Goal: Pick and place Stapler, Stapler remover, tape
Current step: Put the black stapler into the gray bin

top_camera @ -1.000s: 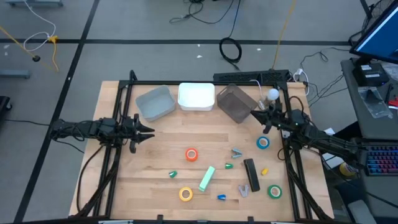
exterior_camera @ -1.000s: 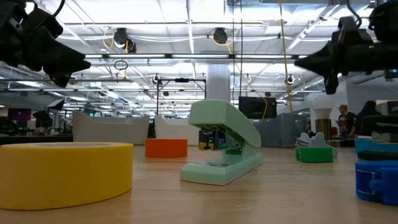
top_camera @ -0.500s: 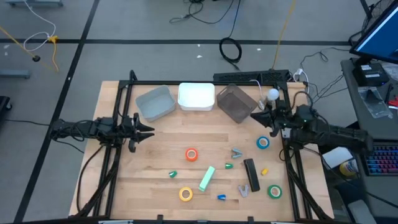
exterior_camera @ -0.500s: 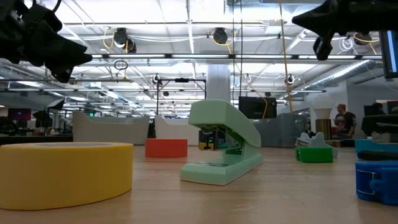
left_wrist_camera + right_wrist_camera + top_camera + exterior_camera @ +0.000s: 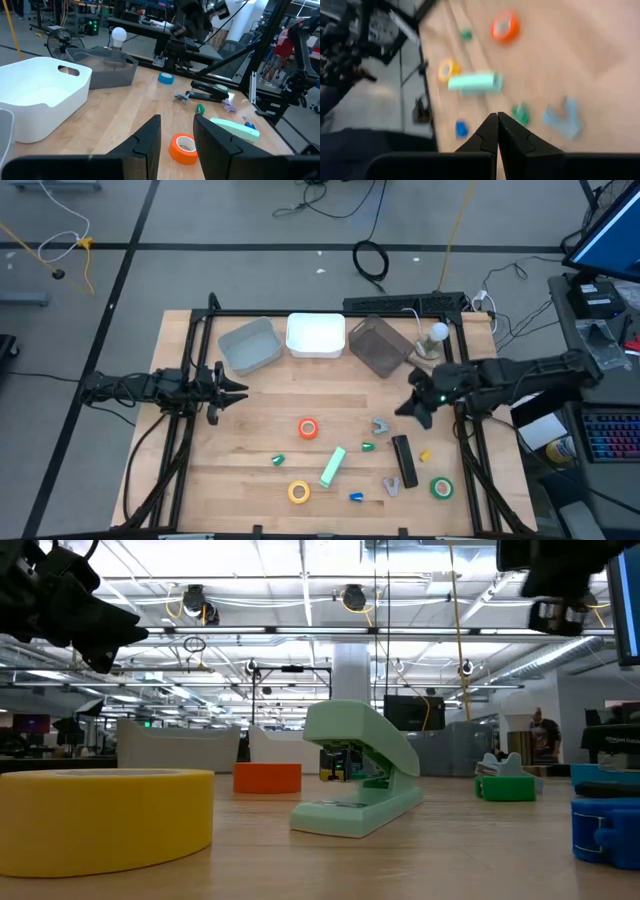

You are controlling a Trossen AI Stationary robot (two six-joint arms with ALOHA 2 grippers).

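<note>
Room beyond the counter, as I see it.
Grey floor [image 5: 200,220] with a coiled black cable [image 5: 371,260]; ceiling lights [image 5: 195,602] hang over distant desks.

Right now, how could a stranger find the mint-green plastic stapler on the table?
Start from the white plastic bin at the far edge of the wooden table, then come toward the near edge. The mint-green plastic stapler lies between the orange tape roll and yellow tape roll, the only long pale-green block.

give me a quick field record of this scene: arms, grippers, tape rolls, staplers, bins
left gripper: open, empty, waiting at table's left side
right gripper: shut, empty, above table's right part
tape rolls: orange, yellow, green on table; blue by right arm
mint stapler: near middle
black stapler: right of it
bins: grey-blue, white, dark grey, along far edge
</note>
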